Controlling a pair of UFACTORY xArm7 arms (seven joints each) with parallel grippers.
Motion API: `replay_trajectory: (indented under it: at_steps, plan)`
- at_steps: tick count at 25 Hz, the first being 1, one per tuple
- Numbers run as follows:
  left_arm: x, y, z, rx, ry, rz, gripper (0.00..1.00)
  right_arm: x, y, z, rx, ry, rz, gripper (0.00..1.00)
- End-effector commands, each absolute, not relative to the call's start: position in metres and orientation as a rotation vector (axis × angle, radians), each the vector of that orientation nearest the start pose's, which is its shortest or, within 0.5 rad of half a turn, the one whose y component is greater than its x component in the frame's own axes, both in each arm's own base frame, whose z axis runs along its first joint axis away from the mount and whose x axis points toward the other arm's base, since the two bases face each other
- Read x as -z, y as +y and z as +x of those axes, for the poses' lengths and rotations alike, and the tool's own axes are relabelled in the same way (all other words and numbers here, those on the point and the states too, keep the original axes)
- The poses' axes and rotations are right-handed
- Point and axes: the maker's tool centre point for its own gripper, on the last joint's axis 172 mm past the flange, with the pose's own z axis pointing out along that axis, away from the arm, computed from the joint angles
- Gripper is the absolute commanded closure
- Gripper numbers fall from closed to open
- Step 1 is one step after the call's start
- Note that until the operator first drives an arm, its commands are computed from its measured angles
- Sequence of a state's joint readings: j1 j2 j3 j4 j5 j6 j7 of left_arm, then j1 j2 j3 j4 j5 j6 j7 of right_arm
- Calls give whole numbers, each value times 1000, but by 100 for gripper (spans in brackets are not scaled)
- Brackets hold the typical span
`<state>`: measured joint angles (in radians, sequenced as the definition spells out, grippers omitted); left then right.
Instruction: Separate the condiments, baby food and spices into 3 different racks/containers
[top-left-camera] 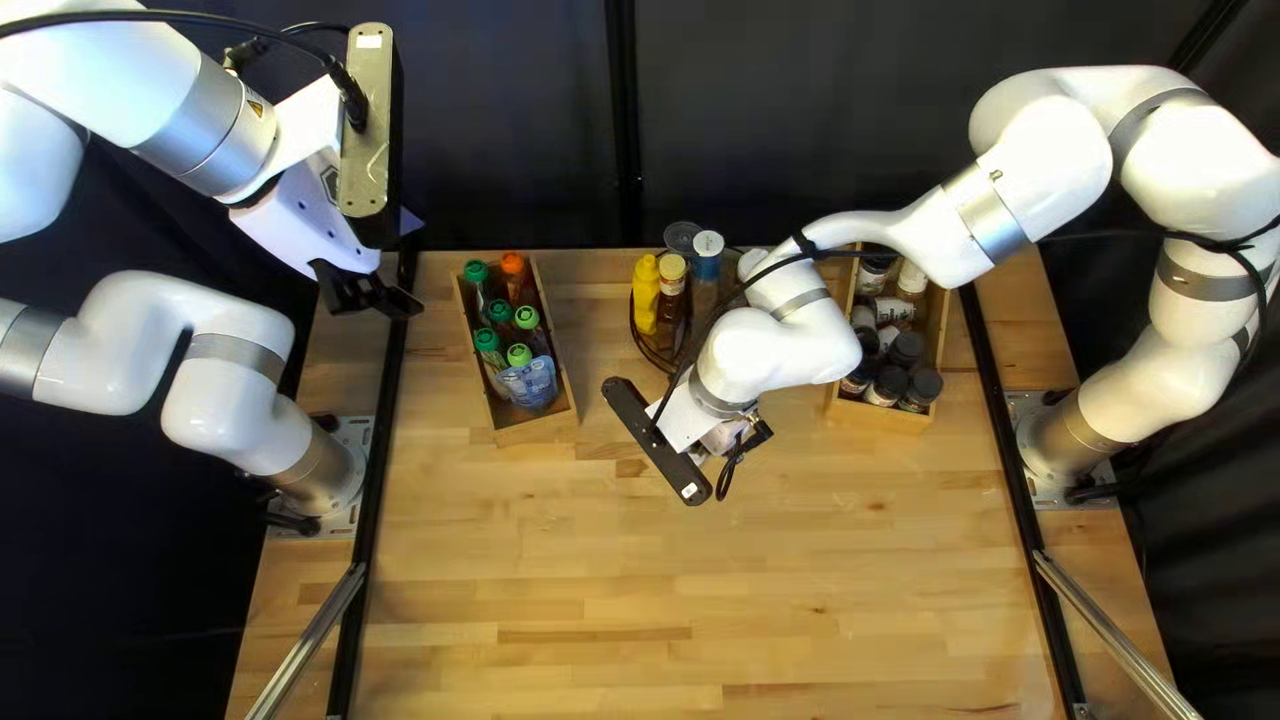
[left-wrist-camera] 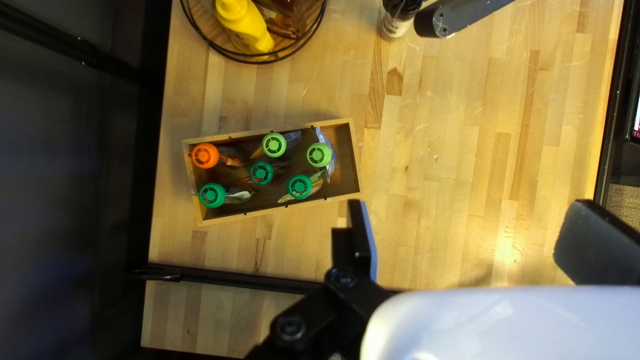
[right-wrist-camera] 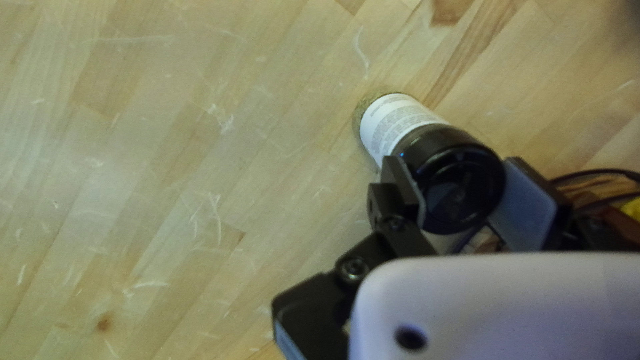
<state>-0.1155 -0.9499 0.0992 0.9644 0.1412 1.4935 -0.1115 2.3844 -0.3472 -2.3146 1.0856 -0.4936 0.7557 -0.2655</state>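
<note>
Since the right pincer (right-wrist-camera: 455, 175) grips the spice jar (right-wrist-camera: 395, 123) by its cap (right-wrist-camera: 460, 183), tilting could free it; the left pincer (left-wrist-camera: 468, 217) gapes.

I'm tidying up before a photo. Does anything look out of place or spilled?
I see no spill. The pouch box sits slightly askew on the table. One jar is outside the racks, but it's in the right hand, likely being sorted.
</note>
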Motion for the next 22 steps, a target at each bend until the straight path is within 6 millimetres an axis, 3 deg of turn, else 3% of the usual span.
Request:
replay_trajectory:
  at_steps: [1, 6, 14, 18, 22]
  plan:
    - [-452, 36, 270, 650, -137, -3044, 0, -143, -3, 518, 195, -998, -3091, 100]
    - [-452, 36, 270, 650, -137, -3044, 0, -198, -20, 471, 108, -954, -3020, 100]
    - [-452, 36, 270, 650, -137, -3044, 0, -258, -59, 393, 2, -838, -2981, 100]
    - [-452, 36, 270, 650, -137, -3044, 0, -269, -87, 360, 16, -700, -3072, 100]
    - [-452, 36, 270, 650, -137, -3044, 0, -262, -120, 330, 68, -522, -3165, 100]
